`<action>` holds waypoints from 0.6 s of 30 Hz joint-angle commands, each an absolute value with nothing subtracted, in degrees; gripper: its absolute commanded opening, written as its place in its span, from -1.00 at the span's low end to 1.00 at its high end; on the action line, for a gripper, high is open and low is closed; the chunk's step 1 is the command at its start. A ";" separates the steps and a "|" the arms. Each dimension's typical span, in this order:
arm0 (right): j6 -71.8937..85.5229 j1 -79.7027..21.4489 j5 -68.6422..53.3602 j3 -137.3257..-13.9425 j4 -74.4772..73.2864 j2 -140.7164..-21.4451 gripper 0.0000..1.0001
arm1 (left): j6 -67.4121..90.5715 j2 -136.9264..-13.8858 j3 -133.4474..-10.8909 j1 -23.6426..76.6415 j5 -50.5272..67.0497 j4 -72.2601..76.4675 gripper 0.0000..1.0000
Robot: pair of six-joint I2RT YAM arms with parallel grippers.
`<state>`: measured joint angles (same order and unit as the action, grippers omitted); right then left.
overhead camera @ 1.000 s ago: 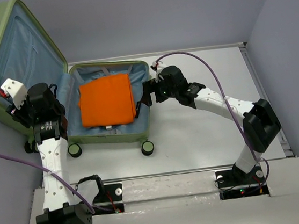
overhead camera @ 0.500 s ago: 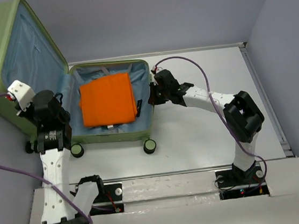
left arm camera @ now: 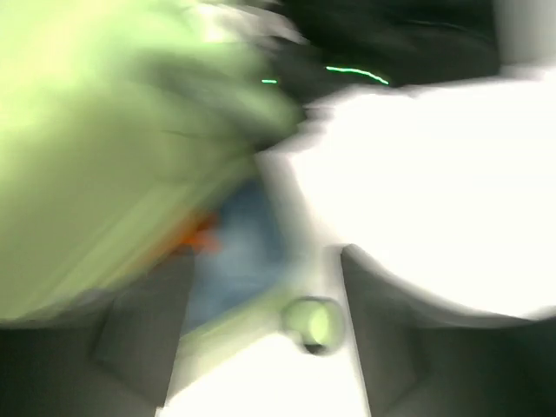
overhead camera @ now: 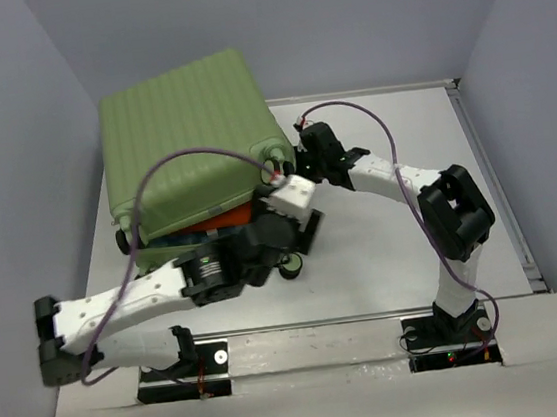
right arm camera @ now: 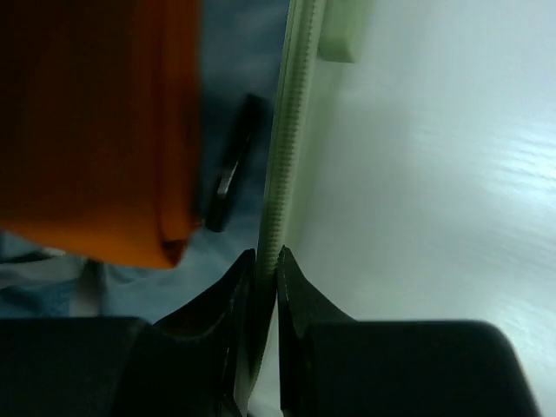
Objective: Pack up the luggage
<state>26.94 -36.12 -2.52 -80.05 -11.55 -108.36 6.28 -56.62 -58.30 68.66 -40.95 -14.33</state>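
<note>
The luggage (overhead camera: 189, 128) is a big light-green ribbed suitcase, its lid lying almost down on the base. A folded orange cloth (overhead camera: 227, 217) shows in the gap between the two halves. My right gripper (right arm camera: 268, 261) is shut on the zipper rim (right arm camera: 291, 130) of the base, at the case's right side (overhead camera: 292, 167). The orange cloth (right arm camera: 87, 130) lies just inside that rim. My left gripper (left arm camera: 261, 347) is open and empty, by the case's front right corner. Its view is blurred, with a green caster wheel (left arm camera: 314, 324) ahead of its fingers.
My left arm (overhead camera: 195, 273) stretches across the front of the suitcase from the bottom left. A caster wheel (overhead camera: 290, 266) stands on the white table (overhead camera: 381, 227). A black buckle (right arm camera: 233, 165) lies on the blue lining. Grey walls stand on both sides.
The lid has swung down from upright to nearly shut over the orange cloth. My left arm swept from the case's left side across to its front right. My right gripper closed on the rim.
</note>
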 commanded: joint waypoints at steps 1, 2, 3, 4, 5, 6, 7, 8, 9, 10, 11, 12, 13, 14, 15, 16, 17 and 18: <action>22.76 -31.40 -7.56 -76.30 -8.09 -106.97 -0.86 | 5.72 -68.63 -73.98 80.93 -32.00 -16.43 0.83; 22.24 -30.51 -7.65 -74.81 -8.00 -106.09 -0.86 | 5.71 -69.08 -75.74 81.47 -31.82 -16.09 0.87; 22.06 -29.72 -7.65 -74.10 -8.00 -105.13 -0.86 | 5.28 -68.91 -77.24 81.65 -31.73 -15.13 0.89; 21.89 -29.01 -7.56 -73.31 -8.00 -103.29 -0.86 | 3.27 -67.34 -78.47 81.56 -33.82 -13.55 0.89; 21.45 -28.39 -7.04 -71.47 -8.00 -102.23 -0.86 | 2.30 -66.19 -78.49 81.04 -35.23 -9.01 0.91; 21.10 -27.69 -6.68 -70.76 -7.91 -101.17 -0.86 | 1.76 -63.57 -78.23 77.64 -35.42 -6.96 0.96; 20.57 -27.69 -6.51 -70.06 -7.91 -99.33 -0.86 | 1.93 -62.59 -78.83 74.56 -35.33 -5.55 0.96; 19.96 -27.69 -5.89 -68.74 -7.91 -98.45 -0.86 | 5.41 -62.23 -80.06 70.70 -35.68 -6.67 0.96; 19.86 -27.16 -5.28 -67.95 -8.00 -97.48 -0.86 | 7.62 -61.62 -82.42 66.05 -35.77 -8.16 0.95; 19.78 -27.16 -4.75 -67.16 -7.91 -95.64 -0.86 | 9.73 -61.35 -83.14 57.13 -35.60 -9.65 0.95; 19.69 -25.50 -3.79 -66.28 -7.91 -94.84 -0.86 | 13.06 -60.91 -83.32 53.39 -35.86 -11.15 0.94; 19.60 -24.36 -4.04 -64.88 -7.91 -94.14 -0.86 | 13.79 -59.86 -82.71 50.22 -35.77 -11.16 0.91; 19.51 -22.87 -4.48 -64.25 -7.91 -93.26 -0.86 | 14.84 -59.51 -82.71 47.31 -35.08 -11.42 0.91; 19.51 -19.28 -5.79 -63.73 -8.08 -91.77 -0.86 | 17.38 -59.59 -83.23 41.63 -32.55 -13.08 0.90; 19.51 -17.51 -6.58 -63.29 -8.00 -90.71 -0.86 | 18.10 -59.59 -83.23 38.79 -31.21 -13.70 0.90; 19.51 -15.75 -7.03 -62.76 -8.00 -89.66 -0.86 | 18.54 -59.94 -83.15 36.50 -28.59 -14.67 0.89; 19.25 -14.17 -7.55 -62.84 -8.26 -87.65 -0.86 | 18.98 -60.38 -82.97 31.34 -27.78 -15.03 0.89; 19.25 -11.80 -7.91 -63.10 -8.44 -87.02 -0.76 | 20.03 -61.08 -81.84 28.59 -24.03 -14.86 0.89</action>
